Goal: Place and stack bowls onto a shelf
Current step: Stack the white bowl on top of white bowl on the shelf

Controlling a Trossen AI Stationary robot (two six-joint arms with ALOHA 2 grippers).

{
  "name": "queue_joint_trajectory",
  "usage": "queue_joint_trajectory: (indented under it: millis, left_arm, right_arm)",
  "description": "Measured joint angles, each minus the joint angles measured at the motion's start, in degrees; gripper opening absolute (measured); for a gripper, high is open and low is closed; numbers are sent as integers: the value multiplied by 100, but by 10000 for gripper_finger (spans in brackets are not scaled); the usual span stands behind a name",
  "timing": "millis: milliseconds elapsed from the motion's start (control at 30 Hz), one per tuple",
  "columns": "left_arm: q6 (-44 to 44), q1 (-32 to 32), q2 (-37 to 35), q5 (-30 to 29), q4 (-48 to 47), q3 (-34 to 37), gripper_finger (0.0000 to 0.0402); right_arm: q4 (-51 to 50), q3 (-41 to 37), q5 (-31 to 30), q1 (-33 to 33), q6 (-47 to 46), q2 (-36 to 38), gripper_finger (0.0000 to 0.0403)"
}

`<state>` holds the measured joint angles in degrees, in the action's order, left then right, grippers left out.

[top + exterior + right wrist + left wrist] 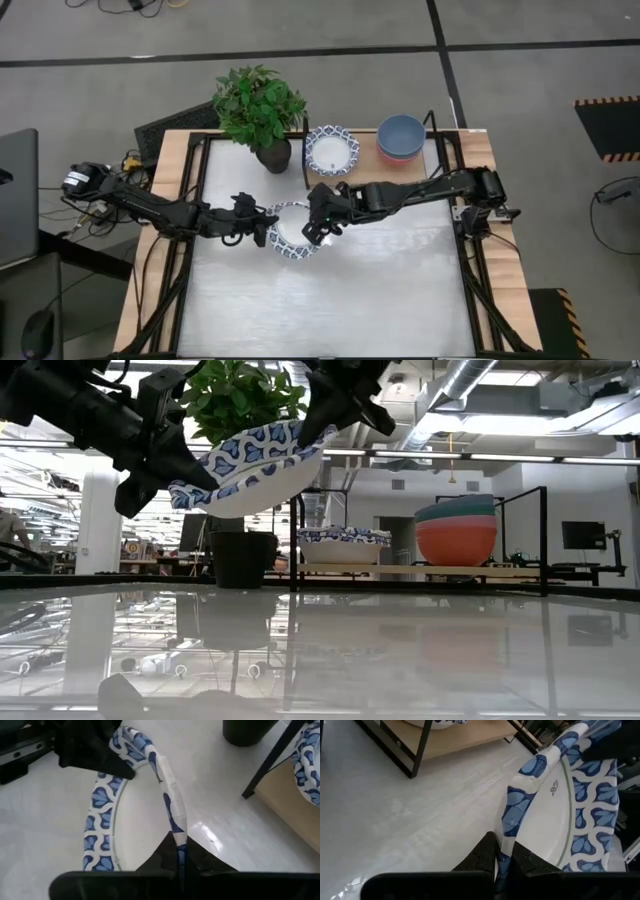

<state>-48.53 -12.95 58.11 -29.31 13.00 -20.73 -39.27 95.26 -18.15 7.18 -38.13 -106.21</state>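
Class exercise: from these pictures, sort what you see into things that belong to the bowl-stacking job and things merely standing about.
Belonging to the job:
held patterned bowl, gripped by left gripper and right gripper
patterned bowl on shelf
stack of blue and pink bowls
shelf

Merely standing about:
potted plant
laptop

Your near half of the metal tabletop [340, 300] lies open. Toward the shelf [365, 165], the plant pot [273, 156] blocks the left approach. A patterned bowl [331, 149] and stacked bowls [401, 138] fill its left and right; its black legs [296, 540] stand at its ends.
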Motion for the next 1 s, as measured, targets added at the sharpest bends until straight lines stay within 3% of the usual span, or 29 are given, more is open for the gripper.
queue_joint_trajectory:
  millis: [133,233,400,667,800,1000]
  left_arm:
    - [180,-2,-2,-14,67,0,8]
    - [462,0,-2,25,288,0,42]
    - [1206,2,0,399,841,-7,137]
    - [1577,22,-2,430,352,-390,286]
    - [1521,83,-4,346,43,-519,315]
    - [1428,79,-4,355,-100,-586,317]
  right_arm:
    - [8,0,0,-45,-30,2,24]
    - [28,0,0,-60,-26,2,20]
    - [-173,4,-4,-150,36,4,20]
    - [-1625,2,-563,-500,11,4,20]
    - [-1771,2,-575,-822,247,104,20]
    - [-2093,2,-383,-1584,631,720,20]
